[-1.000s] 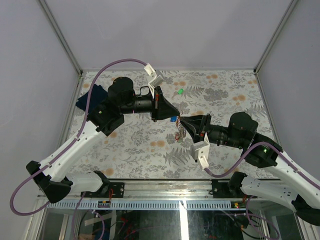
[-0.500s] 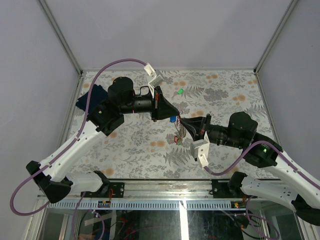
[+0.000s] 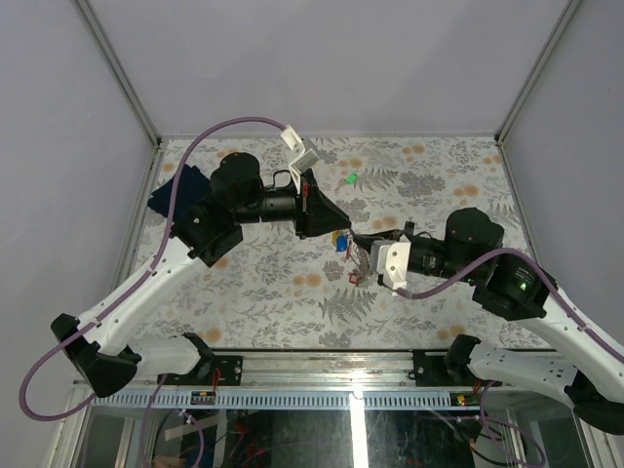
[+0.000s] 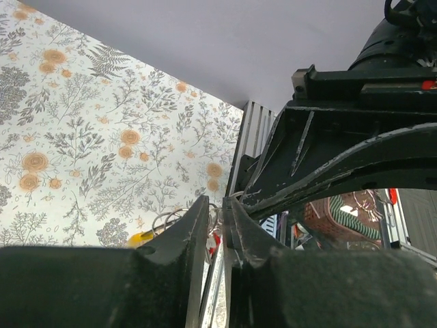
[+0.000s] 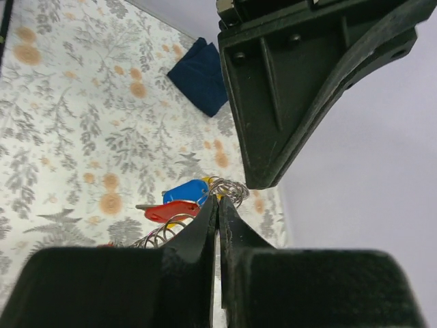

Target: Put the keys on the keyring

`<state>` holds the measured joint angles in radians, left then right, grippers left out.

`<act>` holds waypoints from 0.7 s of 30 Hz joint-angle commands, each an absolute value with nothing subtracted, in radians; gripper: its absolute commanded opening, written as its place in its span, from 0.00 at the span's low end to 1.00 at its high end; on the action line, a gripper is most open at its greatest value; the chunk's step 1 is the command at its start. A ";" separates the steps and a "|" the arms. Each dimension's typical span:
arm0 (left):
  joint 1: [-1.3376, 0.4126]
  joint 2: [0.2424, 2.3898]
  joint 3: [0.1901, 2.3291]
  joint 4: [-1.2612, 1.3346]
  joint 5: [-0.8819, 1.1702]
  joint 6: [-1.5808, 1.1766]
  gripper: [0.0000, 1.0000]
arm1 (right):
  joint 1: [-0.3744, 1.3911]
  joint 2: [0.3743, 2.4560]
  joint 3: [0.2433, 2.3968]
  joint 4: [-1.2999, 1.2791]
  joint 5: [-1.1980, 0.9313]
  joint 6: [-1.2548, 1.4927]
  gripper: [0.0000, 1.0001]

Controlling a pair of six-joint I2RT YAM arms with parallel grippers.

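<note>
Over the middle of the table my two grippers meet tip to tip. The silvery keyring sits at the tips of my right gripper, which is shut on its wire. A blue key and a red key hang on the ring, with a yellow tag beside them. My left gripper stands a narrow gap apart, with ring wire running between its tips. From above, the bunch hangs between the left gripper and the right gripper. A green key lies alone on the table further back.
A dark blue folded cloth lies at the table's far left edge, and it shows in the right wrist view as the cloth. Metal frame posts and grey walls bound the floral tabletop.
My right gripper has closed on the keyring and its wrist has rolled, lifting the white camera mount. The left jaws have eased slightly apart. The bunch has shifted a little towards the front.
</note>
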<state>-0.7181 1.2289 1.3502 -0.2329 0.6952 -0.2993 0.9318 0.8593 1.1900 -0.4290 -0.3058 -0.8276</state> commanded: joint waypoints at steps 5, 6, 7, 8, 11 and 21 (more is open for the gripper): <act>-0.709 1.196 1.333 -0.158 0.705 -0.287 0.23 | 0.941 0.866 1.287 -0.425 -0.281 -0.522 0.00; -0.709 1.192 1.330 -0.157 0.705 -0.281 0.24 | 0.940 0.872 1.297 -0.437 -0.273 -0.496 0.00; -0.709 1.185 1.323 -0.153 0.702 -0.274 0.25 | 0.941 0.881 1.310 -0.452 -0.262 -0.471 0.00; -0.710 1.175 1.315 -0.147 0.698 -0.266 0.26 | 0.941 0.887 1.323 -0.467 -0.254 -0.443 0.00; -0.709 1.134 1.269 -0.113 0.684 -0.231 0.27 | 0.942 0.912 1.362 -0.510 -0.230 -0.359 0.00; -0.711 0.955 1.001 0.215 0.748 -0.175 0.34 | 0.940 0.970 1.420 -0.463 -0.262 -0.139 0.00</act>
